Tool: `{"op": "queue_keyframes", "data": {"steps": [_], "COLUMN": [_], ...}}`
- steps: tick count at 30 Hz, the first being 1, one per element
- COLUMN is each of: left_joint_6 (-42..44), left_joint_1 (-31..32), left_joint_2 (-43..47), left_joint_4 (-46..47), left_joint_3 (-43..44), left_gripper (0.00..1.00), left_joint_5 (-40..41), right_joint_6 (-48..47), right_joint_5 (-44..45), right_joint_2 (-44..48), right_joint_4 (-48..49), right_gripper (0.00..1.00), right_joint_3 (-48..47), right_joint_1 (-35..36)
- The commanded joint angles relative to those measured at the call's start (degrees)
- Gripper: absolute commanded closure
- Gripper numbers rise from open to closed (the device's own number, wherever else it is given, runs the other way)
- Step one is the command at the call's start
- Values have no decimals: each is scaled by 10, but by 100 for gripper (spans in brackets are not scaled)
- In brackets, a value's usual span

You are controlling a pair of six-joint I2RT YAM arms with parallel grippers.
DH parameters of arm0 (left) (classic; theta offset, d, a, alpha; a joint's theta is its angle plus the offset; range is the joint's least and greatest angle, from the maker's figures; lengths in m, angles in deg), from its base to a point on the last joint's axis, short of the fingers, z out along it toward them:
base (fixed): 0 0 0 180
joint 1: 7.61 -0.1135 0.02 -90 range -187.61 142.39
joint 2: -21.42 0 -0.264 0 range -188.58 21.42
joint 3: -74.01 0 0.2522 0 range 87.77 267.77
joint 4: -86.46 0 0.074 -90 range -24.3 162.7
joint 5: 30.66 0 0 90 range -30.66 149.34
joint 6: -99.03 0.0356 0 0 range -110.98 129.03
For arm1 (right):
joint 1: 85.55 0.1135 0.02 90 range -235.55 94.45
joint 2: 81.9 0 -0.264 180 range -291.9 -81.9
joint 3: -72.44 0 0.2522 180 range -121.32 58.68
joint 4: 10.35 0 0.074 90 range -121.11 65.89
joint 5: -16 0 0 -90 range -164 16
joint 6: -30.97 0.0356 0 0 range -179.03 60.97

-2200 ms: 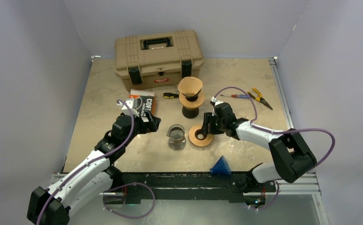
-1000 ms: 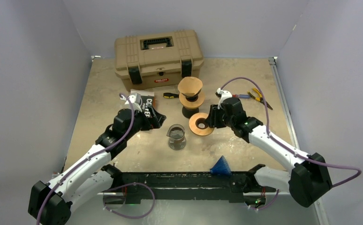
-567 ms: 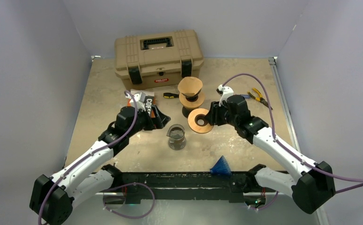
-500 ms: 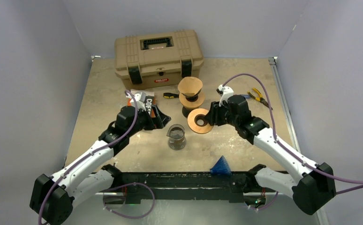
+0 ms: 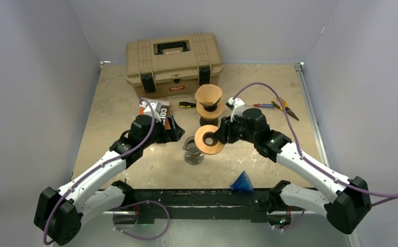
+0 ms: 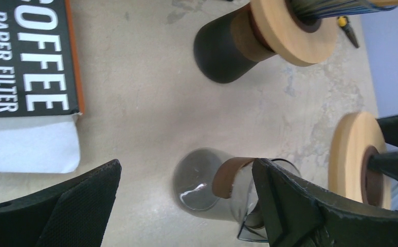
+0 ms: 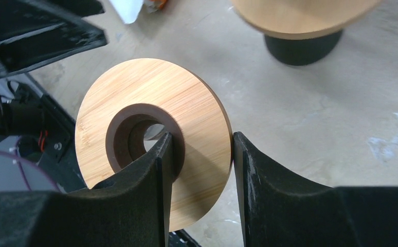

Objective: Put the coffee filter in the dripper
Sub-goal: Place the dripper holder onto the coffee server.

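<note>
Your right gripper (image 5: 221,133) is clenched on a wooden ring (image 5: 209,139), one finger at its hole and the other on its outer edge, holding it tilted off the table just beside the glass carafe (image 5: 193,150). Your left gripper (image 5: 172,128) stands wide apart and empty, left of the carafe. The filter pack (image 5: 154,107) lies behind it, and the dripper (image 5: 209,103) stands behind the carafe.

The left gripper (image 5: 175,128) is held wide open left of the glass carafe (image 5: 193,152). The right gripper (image 5: 219,135) is clamped on a wooden ring (image 5: 205,140) right of it.
</note>
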Motion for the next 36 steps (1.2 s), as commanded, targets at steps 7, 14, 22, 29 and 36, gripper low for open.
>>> {"op": "queue_keyframes", "data": {"steps": [7,14,22,29,36], "left_joint_6": [23,22,29,37,44], "left_joint_1": [-4,-4,-4,-4,-4], "left_joint_2": [19,31,38,49,64], "left_joint_4": [-54,-57,-76,-91,-107], "left_joint_3": [24,17,13,12,14], "left_gripper": [0,0,1,1,0], "left_joint_5": [75,81,108,139,163], "right_joint_6": [20,34,38,37,36], "right_joint_5": [39,54,81,94,111], "right_joint_2": [-22,-52,-80,-104,-125], "right_joint_4": [42,52,60,60,53], "right_gripper": [100,100,100,100,100], "right_joint_3": [-56,-71,-90,-110,-123], "right_joint_1": [91,110,121,125,126]}}
